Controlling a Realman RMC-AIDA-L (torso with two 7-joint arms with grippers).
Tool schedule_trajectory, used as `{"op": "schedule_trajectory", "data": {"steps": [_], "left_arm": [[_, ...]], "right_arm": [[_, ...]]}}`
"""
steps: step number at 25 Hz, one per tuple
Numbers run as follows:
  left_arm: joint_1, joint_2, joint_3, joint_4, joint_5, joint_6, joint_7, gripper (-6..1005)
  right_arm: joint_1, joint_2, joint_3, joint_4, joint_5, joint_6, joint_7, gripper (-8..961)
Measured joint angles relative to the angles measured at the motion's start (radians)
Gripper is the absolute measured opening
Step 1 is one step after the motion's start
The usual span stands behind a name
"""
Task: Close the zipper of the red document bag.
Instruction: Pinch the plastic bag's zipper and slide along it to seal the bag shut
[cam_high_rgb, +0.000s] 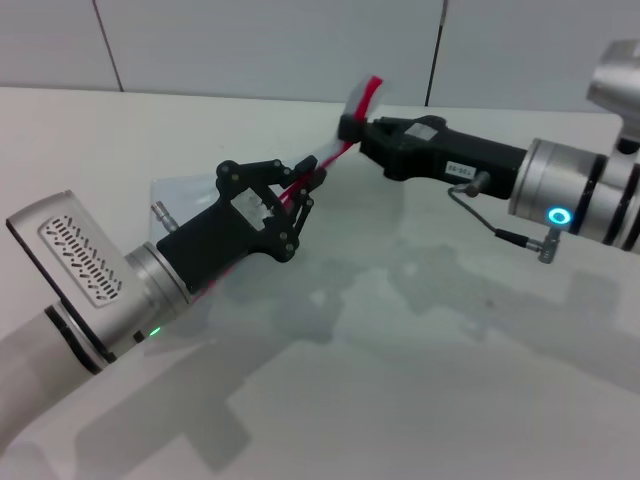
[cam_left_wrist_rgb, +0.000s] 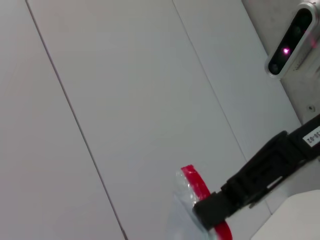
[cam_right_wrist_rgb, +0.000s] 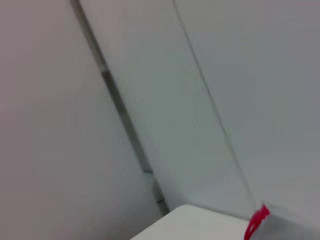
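Observation:
The red document bag (cam_high_rgb: 185, 195), a translucent pouch, is held up off the table between both arms. Its zipper (cam_high_rgb: 368, 95) is the red strip slanting from the left gripper up past the right one. My left gripper (cam_high_rgb: 308, 185) is shut on the bag's red edge partway along. Higher up, my right gripper (cam_high_rgb: 348, 128) is shut on the zipper near its upper end, with a short curled piece sticking out beyond it. The left wrist view shows the right gripper (cam_left_wrist_rgb: 210, 210) clamped across the zipper (cam_left_wrist_rgb: 197, 182). In the right wrist view only the zipper tip (cam_right_wrist_rgb: 255, 226) shows. I cannot make out the slider.
The white table (cam_high_rgb: 400, 380) lies under both arms. A pale panelled wall (cam_high_rgb: 250, 40) stands close behind the table's far edge. The right arm's wrist camera (cam_left_wrist_rgb: 292, 42) appears in the left wrist view.

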Motion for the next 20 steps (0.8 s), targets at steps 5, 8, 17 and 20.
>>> {"op": "schedule_trajectory", "data": {"steps": [5,8,17,20], "left_arm": [[0.003,0.001,-0.001,0.000,0.000,-0.003,-0.002,82],[0.005,0.001,-0.001,0.000,0.000,-0.010,-0.003,83],[0.011,0.003,-0.001,0.001,-0.001,-0.014,-0.007,86],[0.013,0.003,-0.001,0.002,-0.002,-0.014,-0.007,87]], "right_arm": [[-0.047,-0.006,0.008,-0.049,0.063,-0.004,0.005,16],[-0.090,-0.008,0.009,-0.098,0.119,-0.010,0.019,16],[-0.219,-0.009,0.010,-0.195,0.276,-0.001,0.044,16],[-0.240,-0.009,0.013,-0.205,0.299,0.009,0.045,16]]}}
